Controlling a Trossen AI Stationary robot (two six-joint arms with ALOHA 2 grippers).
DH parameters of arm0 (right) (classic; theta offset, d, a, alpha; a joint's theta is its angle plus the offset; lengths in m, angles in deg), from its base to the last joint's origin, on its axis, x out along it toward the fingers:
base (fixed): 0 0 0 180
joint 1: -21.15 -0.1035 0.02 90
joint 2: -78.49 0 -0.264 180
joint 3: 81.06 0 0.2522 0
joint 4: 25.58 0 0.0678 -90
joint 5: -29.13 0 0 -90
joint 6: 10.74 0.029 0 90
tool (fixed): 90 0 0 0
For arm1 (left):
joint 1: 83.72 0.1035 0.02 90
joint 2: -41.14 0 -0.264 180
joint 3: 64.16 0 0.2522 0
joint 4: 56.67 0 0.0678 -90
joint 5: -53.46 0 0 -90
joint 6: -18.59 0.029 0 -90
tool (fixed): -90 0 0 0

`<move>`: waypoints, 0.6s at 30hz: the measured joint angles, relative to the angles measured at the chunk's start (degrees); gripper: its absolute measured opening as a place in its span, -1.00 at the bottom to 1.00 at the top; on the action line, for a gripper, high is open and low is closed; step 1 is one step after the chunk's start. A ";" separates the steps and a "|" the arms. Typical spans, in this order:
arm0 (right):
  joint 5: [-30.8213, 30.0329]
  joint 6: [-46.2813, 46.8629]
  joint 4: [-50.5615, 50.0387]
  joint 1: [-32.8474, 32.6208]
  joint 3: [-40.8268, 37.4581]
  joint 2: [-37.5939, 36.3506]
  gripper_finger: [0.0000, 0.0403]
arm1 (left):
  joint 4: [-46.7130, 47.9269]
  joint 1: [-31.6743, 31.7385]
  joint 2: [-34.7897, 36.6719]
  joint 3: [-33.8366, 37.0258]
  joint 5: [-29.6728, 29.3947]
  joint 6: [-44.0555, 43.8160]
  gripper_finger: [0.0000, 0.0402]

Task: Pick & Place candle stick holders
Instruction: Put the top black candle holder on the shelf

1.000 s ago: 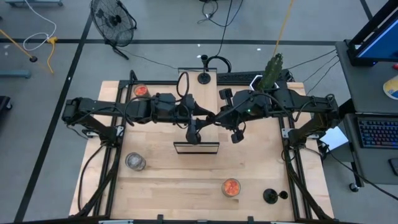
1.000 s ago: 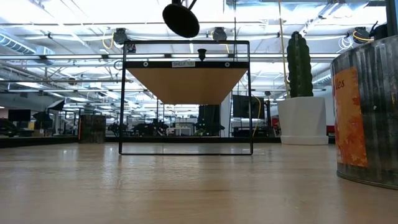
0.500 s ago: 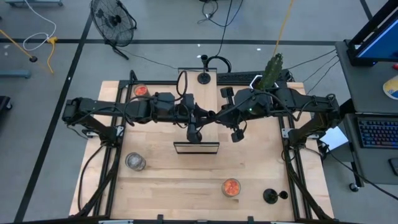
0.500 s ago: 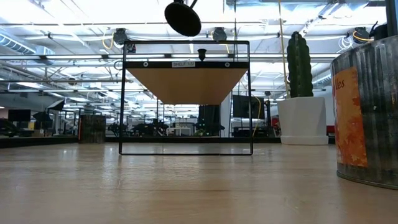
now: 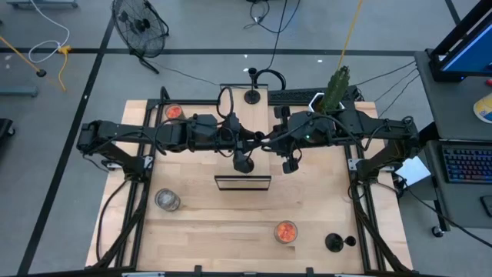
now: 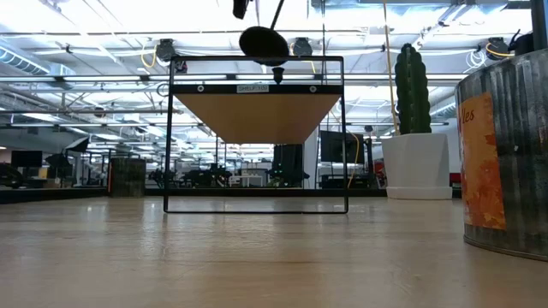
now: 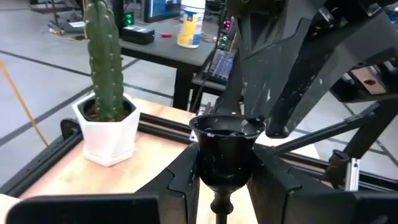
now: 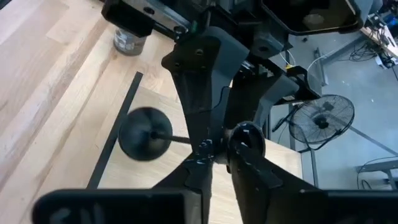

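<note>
Black candle stick holder, held [image 5: 244, 162]: round base and thin stem, carried above the surface [image 5: 215, 231] over the middle of the long pale wooden shelf [image 5: 243, 123]. In the low view its base [image 6: 264, 41] hangs dark just above the shelf's top rail. The left wrist view shows its cup end [image 7: 226, 149] upright between that arm's two dark fingers, which press on it from both sides.

Left gripper [image 5: 237, 152]: pinching the held holder, at the centre of the surface, over the shelf.

Right gripper [image 5: 286, 158]: just beside the left one, over the shelf's right edge. Whether its fingers are spread or pressed together cannot be told. Its wrist view shows the held holder's round base [image 8: 144, 133] face-on with the stem running toward the left arm.

Second black holder [image 5: 252, 95]: standing at the far end of the shelf.

Third black holder [image 5: 334, 243]: near the surface's near right corner.

Orange-red glass cup [image 5: 175, 112]: far left of the surface, behind the left arm.

Orange-red glass cup, second [image 5: 285, 231]: near edge, right of centre, close to the third holder.

Clear-silvery glass cup [image 5: 167, 200]: near left of the surface.

White pot with green cactus [image 5: 336, 86]: far right corner.
</note>
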 joint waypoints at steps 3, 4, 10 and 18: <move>-0.23 -0.12 0.18 0.00 0.00 -0.06 -0.61 | 0.02 0.12 0.42 -0.02 -0.16 0.60 -0.48; -0.49 -0.17 0.13 0.00 0.00 -0.07 -0.58 | 0.05 0.25 0.42 -0.04 -0.19 0.65 -0.48; -4.65 -0.27 -0.04 0.00 -0.04 -0.35 -0.41 | 1.50 1.31 2.10 -0.15 -2.67 1.10 -0.48; -12.01 0.26 -0.34 0.00 -0.04 -2.48 -0.33 | 4.15 3.69 4.46 -0.09 -6.91 3.68 -0.48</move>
